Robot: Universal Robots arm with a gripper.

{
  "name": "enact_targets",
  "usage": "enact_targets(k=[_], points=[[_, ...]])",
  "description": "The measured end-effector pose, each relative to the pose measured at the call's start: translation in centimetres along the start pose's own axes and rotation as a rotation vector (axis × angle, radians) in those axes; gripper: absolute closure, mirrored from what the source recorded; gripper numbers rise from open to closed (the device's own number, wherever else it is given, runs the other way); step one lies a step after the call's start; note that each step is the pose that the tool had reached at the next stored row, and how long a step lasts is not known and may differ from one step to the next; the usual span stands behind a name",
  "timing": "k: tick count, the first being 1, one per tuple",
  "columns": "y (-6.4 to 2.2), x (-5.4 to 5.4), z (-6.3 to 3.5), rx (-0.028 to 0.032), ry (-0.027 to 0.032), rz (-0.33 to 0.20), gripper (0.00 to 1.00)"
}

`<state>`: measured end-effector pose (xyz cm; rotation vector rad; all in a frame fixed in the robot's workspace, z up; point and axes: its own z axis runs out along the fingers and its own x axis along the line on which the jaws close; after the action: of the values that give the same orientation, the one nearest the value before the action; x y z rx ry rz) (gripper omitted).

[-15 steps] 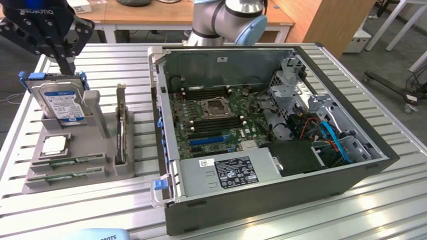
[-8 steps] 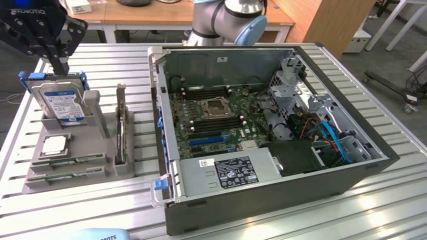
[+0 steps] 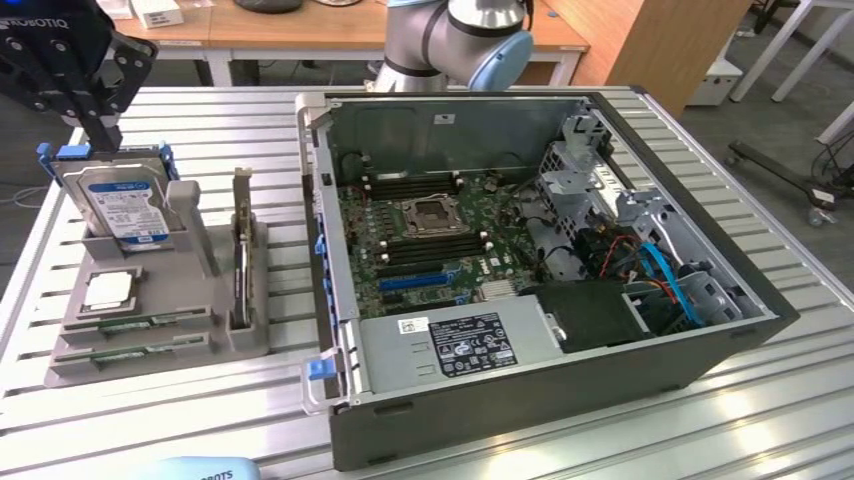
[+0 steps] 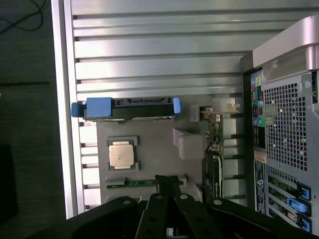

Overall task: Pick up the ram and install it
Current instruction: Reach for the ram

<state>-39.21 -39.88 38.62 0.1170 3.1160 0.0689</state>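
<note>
Ribbed, glossy metal table (image 3: pixel 747 420)

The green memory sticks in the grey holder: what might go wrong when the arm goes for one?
The shut fingers hang close to the upright hard drive; they might knock it.
The memory sticks are thin and lie low in the grey holder, so a grip could slip.
The slots in the computer sit tight beside the processor socket; a tilted stick may not seat.
</note>
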Motion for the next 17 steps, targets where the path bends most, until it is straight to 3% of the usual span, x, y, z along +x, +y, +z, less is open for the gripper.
enact_targets(k=[7, 17], points=[[-0.06, 0.0, -0.01, 0.0002, 0.0004, 0.0, 0.9], [-2.11, -0.2, -0.1, 0.0002, 0.0017, 0.0, 0.9]])
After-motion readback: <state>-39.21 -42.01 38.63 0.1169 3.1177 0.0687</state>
